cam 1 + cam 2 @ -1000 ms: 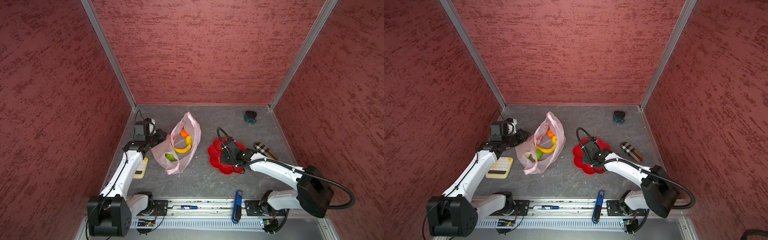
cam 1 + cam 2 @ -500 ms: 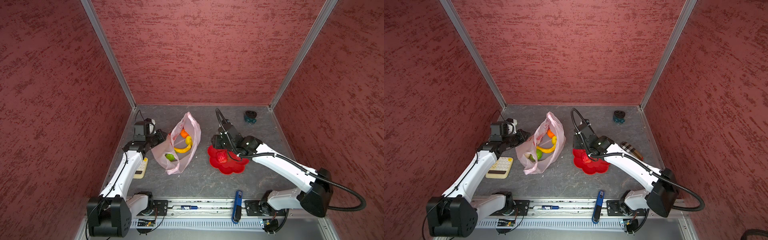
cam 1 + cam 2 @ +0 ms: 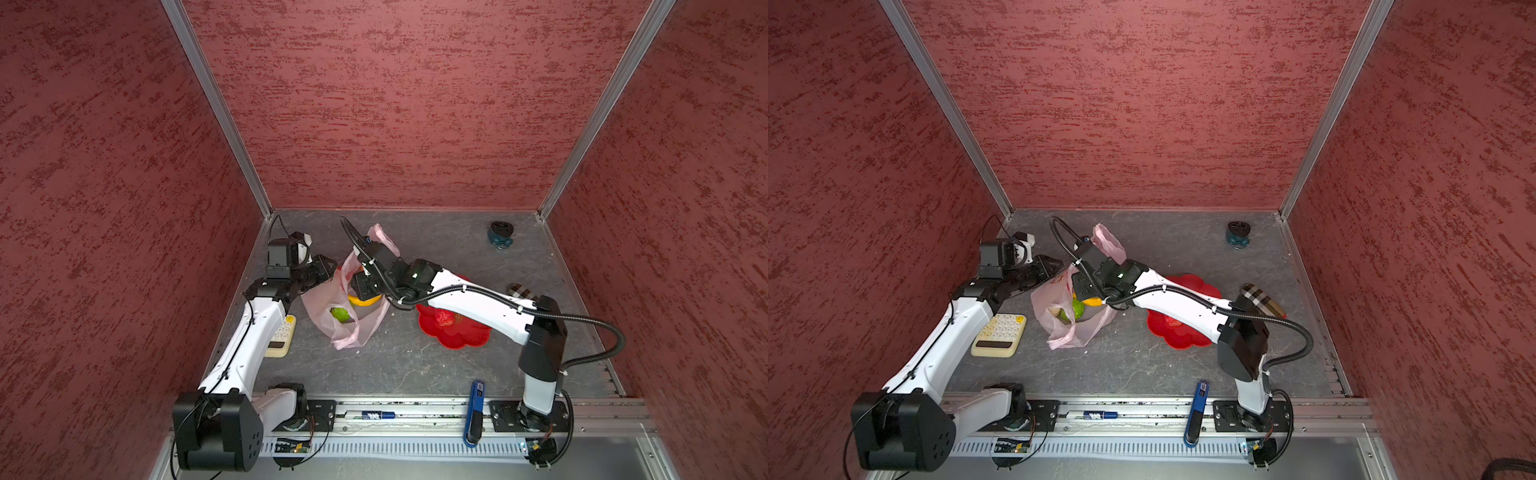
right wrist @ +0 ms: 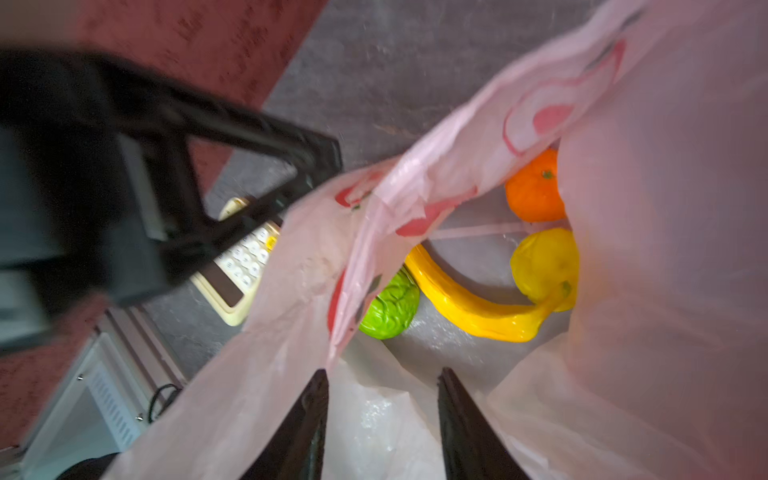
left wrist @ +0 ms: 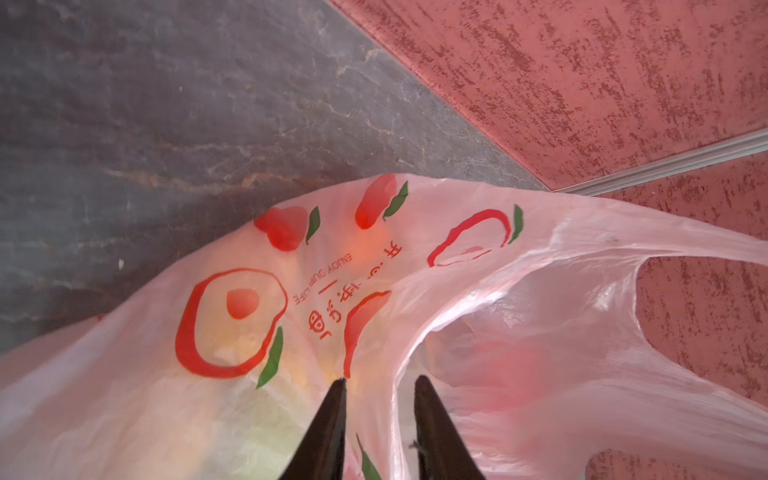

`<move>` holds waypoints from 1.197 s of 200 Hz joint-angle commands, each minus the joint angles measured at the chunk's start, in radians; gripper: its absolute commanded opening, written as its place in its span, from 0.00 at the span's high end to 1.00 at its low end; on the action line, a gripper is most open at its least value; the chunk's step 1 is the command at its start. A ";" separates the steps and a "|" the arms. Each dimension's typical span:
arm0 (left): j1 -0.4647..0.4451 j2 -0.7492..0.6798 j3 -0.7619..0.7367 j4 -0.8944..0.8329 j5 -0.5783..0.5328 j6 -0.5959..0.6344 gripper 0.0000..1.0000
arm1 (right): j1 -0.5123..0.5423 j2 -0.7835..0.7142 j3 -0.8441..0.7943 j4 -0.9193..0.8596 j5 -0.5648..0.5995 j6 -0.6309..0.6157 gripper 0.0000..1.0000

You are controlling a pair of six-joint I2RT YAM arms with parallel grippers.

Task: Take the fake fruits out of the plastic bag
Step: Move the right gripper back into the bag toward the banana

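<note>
Reaching into the plastic bag (image 3: 358, 332), the right end effector (image 4: 384, 372) is held released; the left end effector (image 5: 381, 378) is parted astride its rim.

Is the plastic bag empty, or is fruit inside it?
Not empty. The right wrist view looks into the plastic bag: an orange, a lemon-like fruit, a banana and a bumpy green fruit.
</note>
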 commanded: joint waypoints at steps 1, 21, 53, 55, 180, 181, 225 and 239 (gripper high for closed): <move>-0.008 0.026 0.037 -0.036 0.047 0.038 0.63 | -0.008 -0.030 0.003 0.030 -0.022 0.003 0.56; -0.029 0.036 0.060 -0.062 0.058 0.067 0.54 | -0.018 -0.043 -0.023 0.047 -0.026 0.015 0.56; -0.110 0.094 0.141 -0.183 -0.004 0.147 0.44 | -0.037 -0.068 -0.087 0.098 -0.040 0.037 0.56; -0.114 0.099 0.144 -0.191 -0.010 0.152 0.43 | -0.039 -0.070 -0.092 0.102 -0.041 0.039 0.56; -0.227 0.290 0.287 -0.282 -0.284 0.212 0.37 | -0.073 -0.029 -0.150 0.201 -0.141 0.084 0.54; -0.227 0.290 0.286 -0.281 -0.284 0.212 0.37 | -0.073 -0.027 -0.149 0.201 -0.142 0.084 0.54; -0.210 0.280 0.266 -0.223 -0.256 0.179 0.63 | -0.059 0.064 -0.051 0.125 -0.115 0.107 0.48; -0.194 0.265 0.239 -0.184 -0.220 0.152 0.67 | -0.056 0.080 -0.045 0.121 -0.095 0.122 0.45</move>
